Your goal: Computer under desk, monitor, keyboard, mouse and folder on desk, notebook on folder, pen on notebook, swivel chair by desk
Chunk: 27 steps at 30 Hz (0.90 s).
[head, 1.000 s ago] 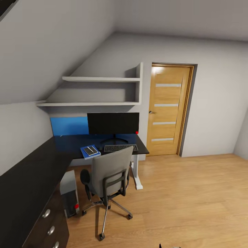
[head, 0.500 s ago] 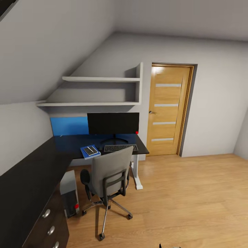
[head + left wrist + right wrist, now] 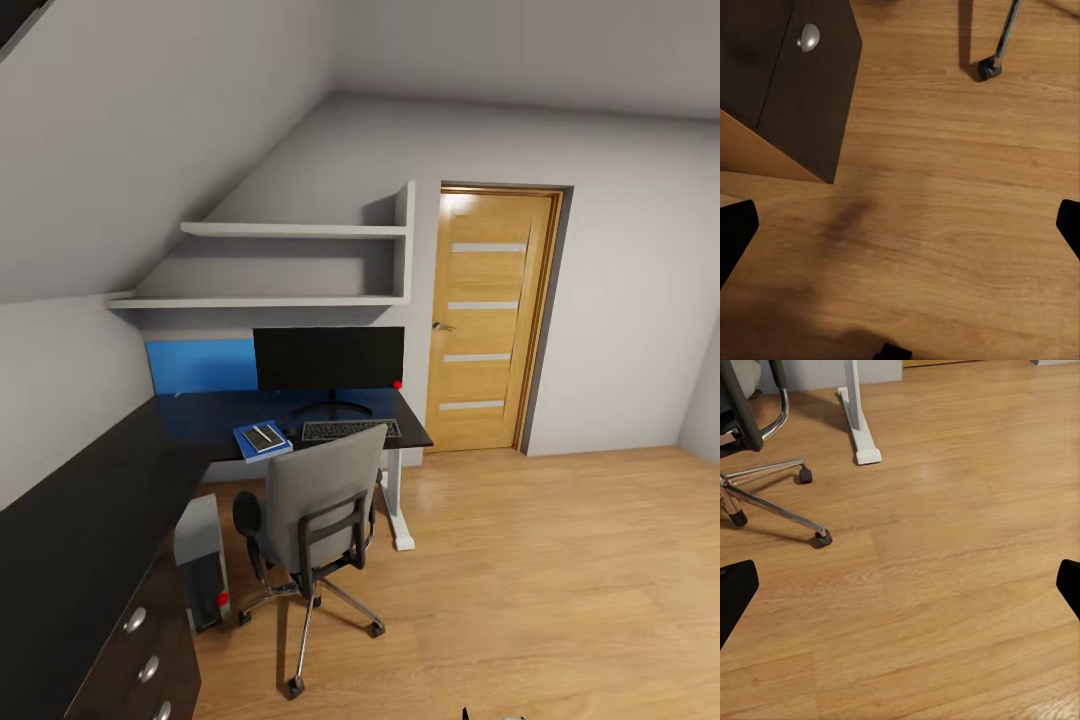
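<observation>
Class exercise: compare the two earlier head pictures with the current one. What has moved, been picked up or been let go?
Nothing visibly changed. The chair stands at the desk as before, with the monitor, keyboard and folder in the same places on it, and the computer on the floor below.

The monitor is standing on the desk, with the keyboard lying in front of it. The folder is lying left of the keyboard. The swivel chair is sitting before the desk, and the computer is sitting under it.
</observation>
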Available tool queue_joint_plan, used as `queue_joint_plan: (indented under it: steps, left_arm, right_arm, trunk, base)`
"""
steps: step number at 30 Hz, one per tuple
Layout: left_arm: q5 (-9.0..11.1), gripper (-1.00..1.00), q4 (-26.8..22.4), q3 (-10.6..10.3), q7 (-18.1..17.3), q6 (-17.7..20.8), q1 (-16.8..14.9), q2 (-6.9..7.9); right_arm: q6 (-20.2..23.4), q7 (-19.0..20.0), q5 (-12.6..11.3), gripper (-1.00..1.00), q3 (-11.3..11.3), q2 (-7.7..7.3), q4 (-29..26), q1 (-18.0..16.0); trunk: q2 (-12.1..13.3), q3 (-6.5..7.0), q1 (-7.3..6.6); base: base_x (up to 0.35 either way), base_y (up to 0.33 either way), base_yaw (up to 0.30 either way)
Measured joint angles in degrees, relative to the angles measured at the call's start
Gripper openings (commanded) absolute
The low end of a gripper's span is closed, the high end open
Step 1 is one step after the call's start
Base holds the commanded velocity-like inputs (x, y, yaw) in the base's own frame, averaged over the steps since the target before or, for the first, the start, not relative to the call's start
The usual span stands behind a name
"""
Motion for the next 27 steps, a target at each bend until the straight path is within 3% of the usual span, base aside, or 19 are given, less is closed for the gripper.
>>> queue_joint_plan:
  steps: [27]
  left_arm:
    - [0.00,1.00,0.05,-0.09,0.05,0.03,0.00,0.04]
  right_arm:
    - [-0.01,-0.08,0.02,1.00,0.11,0.19,0.00,0.00]
  trunk:
    - [0.00,0.00,0.00]
  base:
    - [0.000,0.000,0.000]
